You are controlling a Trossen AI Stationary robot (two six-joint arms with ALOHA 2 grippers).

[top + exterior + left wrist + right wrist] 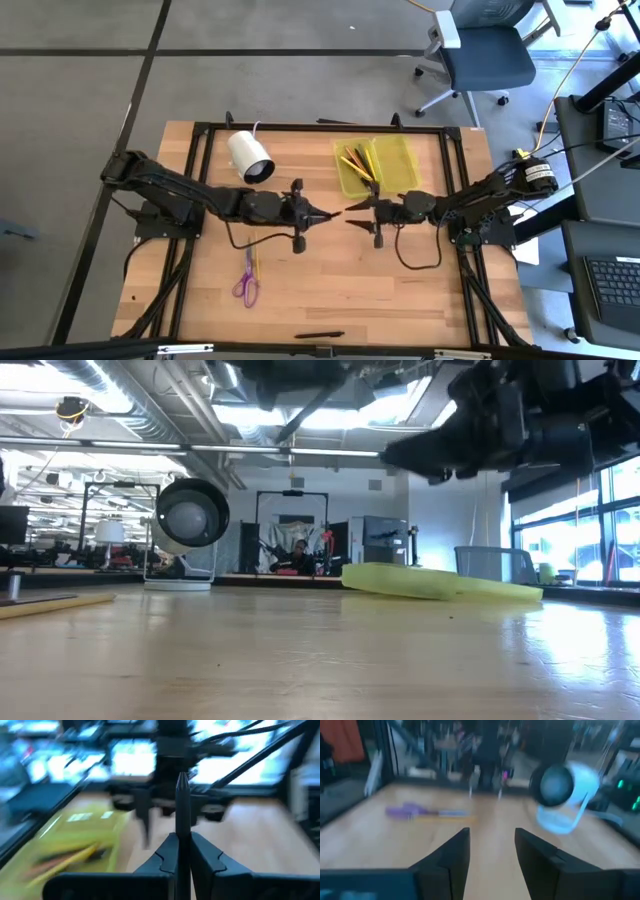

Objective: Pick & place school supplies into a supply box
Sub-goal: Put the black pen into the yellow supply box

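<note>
My left gripper [316,213] hovers over the table's middle, shut on a dark pen [182,802] that sticks out past its fingertips toward my right gripper [352,213]. That one faces it a short way off, open and empty [491,855]. The yellow-green supply box [375,165] lies open at the far edge with several pencils inside. Purple scissors [246,287] and a yellow pencil [255,262] lie flat on the near left. A black pen [320,335] lies by the near edge. My left gripper pinches the dark pen's shaft [183,842] between its two fingers. The pen lies along the fingers and its pointed end [182,779] juts out ahead of them. The fingers point roughly level toward the table's right. The pen is lifted clear of the table.
A white cylinder [250,157] with a cable lies at the far left, just left of the box. Black frame rails [320,128] run round the table. An office chair [480,55] stands beyond the far edge.
</note>
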